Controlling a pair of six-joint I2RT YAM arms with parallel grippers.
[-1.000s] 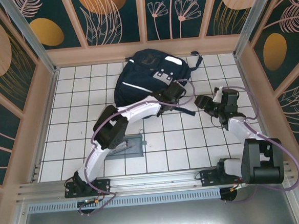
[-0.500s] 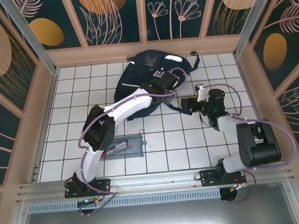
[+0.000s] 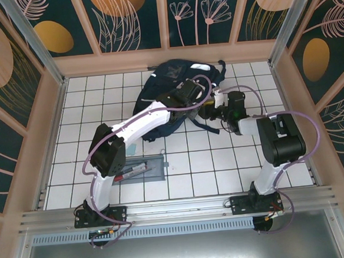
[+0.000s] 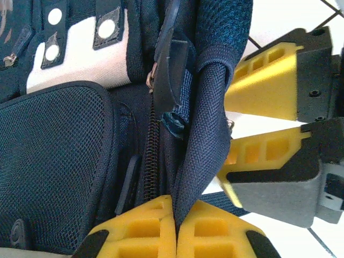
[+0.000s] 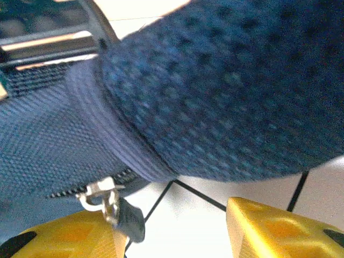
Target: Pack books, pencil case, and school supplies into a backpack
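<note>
1. The backpack (image 3: 162, 76) lies at the far edge of the tabletop (image 3: 210, 167), about midway along it. Its long axis slants from far right toward near left.
2. The left gripper (image 4: 176, 216) is pinched tight on a padded, mesh-edged fold of the backpack. It sits just beside the zip track, which runs straight away from its fingertips.
3. The right gripper (image 5: 172, 236) meets the bag from the bag's right side. Its jaws stand about half apart, with bare tile between them and nothing clamped.
4. The coming move turns on the zipper pull (image 5: 105, 196). In the right wrist view it hangs at the left side of the gap, just against one finger and well apart from the other. A squeeze would likely catch it only if the gripper shifts a little toward that side first.
5. The right gripper is the nearer one to the pull. The left appears to serve as the anchor that keeps the fabric taut.
6. The pencil case (image 3: 154, 168) rests toward the near edge, left of centre and well apart from the backpack. Its long axis is roughly parallel to that edge, and the left arm's base is the nearer one.
7. Counted:
   - one backpack
   - one pencil case, with two pens (image 3: 130, 171) showing in it
   - what may be one small pale blue-green square (image 3: 132, 148) just beyond the case
   - one zipper pull between the right fingers
</note>
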